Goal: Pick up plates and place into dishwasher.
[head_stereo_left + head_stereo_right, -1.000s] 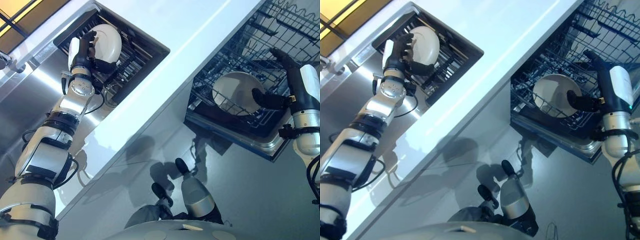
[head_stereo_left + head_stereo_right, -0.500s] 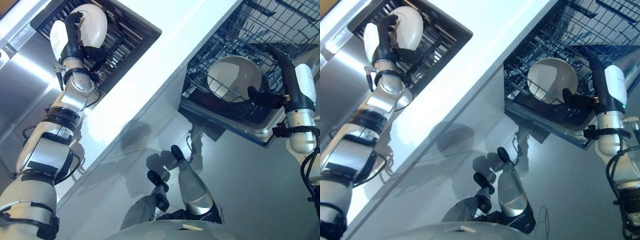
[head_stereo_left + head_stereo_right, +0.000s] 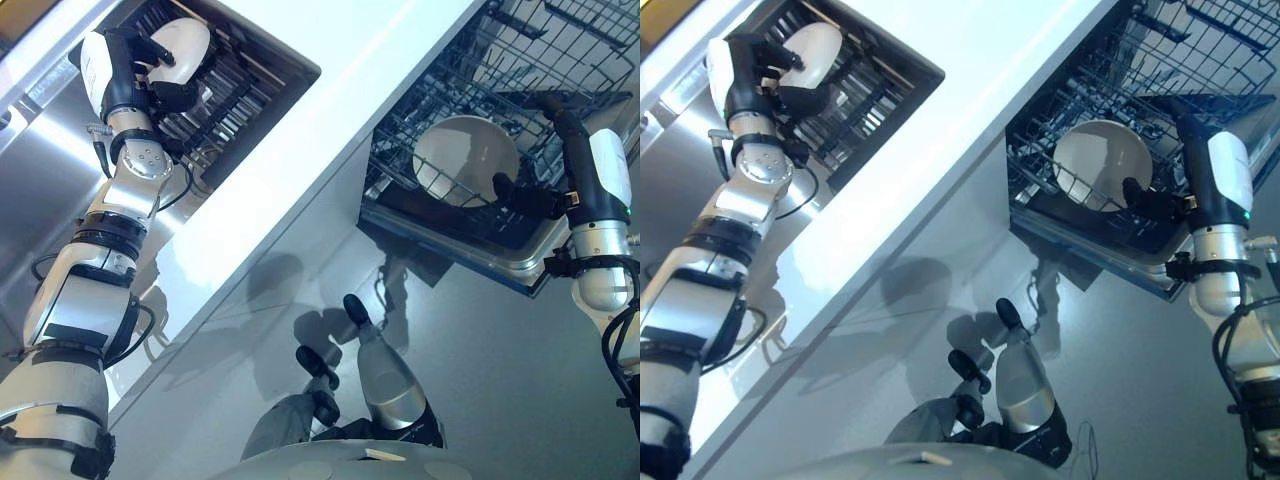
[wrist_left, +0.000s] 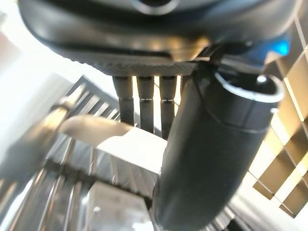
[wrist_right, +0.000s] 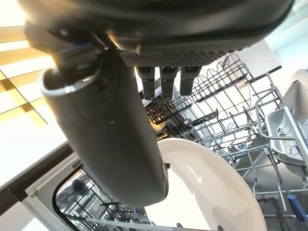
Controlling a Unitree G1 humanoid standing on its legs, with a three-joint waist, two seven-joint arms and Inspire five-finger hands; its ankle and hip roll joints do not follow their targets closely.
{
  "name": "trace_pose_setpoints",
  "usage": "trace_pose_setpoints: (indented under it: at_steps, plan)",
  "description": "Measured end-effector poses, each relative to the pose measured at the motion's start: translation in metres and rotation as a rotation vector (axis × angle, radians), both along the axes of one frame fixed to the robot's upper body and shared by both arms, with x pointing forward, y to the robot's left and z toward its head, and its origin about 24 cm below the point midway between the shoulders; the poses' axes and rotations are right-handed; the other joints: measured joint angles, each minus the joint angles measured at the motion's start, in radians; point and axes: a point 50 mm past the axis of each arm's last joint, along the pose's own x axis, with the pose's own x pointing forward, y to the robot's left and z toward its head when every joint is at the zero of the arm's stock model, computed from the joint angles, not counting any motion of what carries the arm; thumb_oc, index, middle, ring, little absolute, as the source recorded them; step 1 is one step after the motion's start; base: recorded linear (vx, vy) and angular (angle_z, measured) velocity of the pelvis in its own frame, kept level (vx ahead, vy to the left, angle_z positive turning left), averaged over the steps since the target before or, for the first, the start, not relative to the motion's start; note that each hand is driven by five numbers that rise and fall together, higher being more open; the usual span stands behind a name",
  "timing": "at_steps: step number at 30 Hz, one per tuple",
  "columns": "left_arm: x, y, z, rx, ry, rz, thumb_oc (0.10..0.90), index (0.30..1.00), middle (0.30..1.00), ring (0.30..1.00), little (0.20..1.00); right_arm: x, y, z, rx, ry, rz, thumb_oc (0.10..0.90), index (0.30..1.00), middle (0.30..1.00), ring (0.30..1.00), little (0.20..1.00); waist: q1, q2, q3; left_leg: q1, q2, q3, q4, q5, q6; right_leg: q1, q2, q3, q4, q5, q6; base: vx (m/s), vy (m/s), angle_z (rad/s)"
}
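While the head cameras look down across a long white countertop, the robot's two arms reach to opposite ends of the scene. At the far left, the left hand is raised over a dark dish rack sunk in the counter, and its fingers and thumb are curled round the rim of a white plate, gripping it. That plate stands tilted on edge above the rack's bars; whether its lower rim touches them cannot be told. In the left wrist view, the same plate shows as a pale edge passing between the thumb and the row of fingers, with the rack's bars beyond it.

At the right, below the counter's edge, a dishwasher's wire basket is pulled out over a grey floor. A second white plate lies nearly flat among the basket's tines. The right hand is beside it, its fingers stretched straight along the far side of the rack, its thumb bent toward the plate's rim (the thumb looks to touch the rim, though a firm pinch cannot be confirmed). In the right wrist view, this plate lies just past the thumb, with more wire racking behind.
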Motion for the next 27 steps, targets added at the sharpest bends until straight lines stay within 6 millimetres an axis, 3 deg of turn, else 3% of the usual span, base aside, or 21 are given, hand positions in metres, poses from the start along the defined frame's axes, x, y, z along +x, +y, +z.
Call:
trace_pose_setpoints:
  at_steps: [6, 14, 27]
  plan:
    - [-0.002, 0.005, 0.003, 0.037, 0.006, -0.03, 0.1, 0.3, 0.3, 0.3, 0.2, -0.012, -0.013, -0.001, -0.003, 0.003, -0.036, 0.8, 0.9, 0.9, 0.9, 0.9, 0.003, 0.004, -0.004, 0.012, 0.004, 0.0, 0.005, 0.006, 0.005, 0.014, 0.004, -0.004, 0.001, 0.008, -0.013, 0.0, -0.005, 0.01]
    - [-0.005, 0.01, 0.007, 0.075, 0.022, -0.051, 0.1, 0.3, 0.3, 0.3, 0.2, -0.021, -0.014, 0.003, -0.019, 0.002, -0.008, 0.8, 0.9, 0.9, 0.9, 0.9, 0.003, 0.006, -0.005, 0.034, 0.013, -0.015, 0.001, 0.006, -0.003, 0.04, 0.01, -0.022, 0.001, 0.005, -0.016, 0.04, 0.028, 0.03]
    - [-0.013, 0.026, 0.017, 0.165, 0.055, -0.023, 0.1, 0.3, 0.3, 0.3, 0.2, -0.024, -0.019, 0.011, -0.038, 0.006, -0.008, 0.8, 0.9, 0.9, 0.9, 0.9, 0.013, 0.007, -0.005, 0.047, 0.014, -0.032, 0.001, 0.012, -0.006, 0.059, 0.01, -0.033, 0.001, 0.005, -0.021, 0.05, 0.017, 0.04]
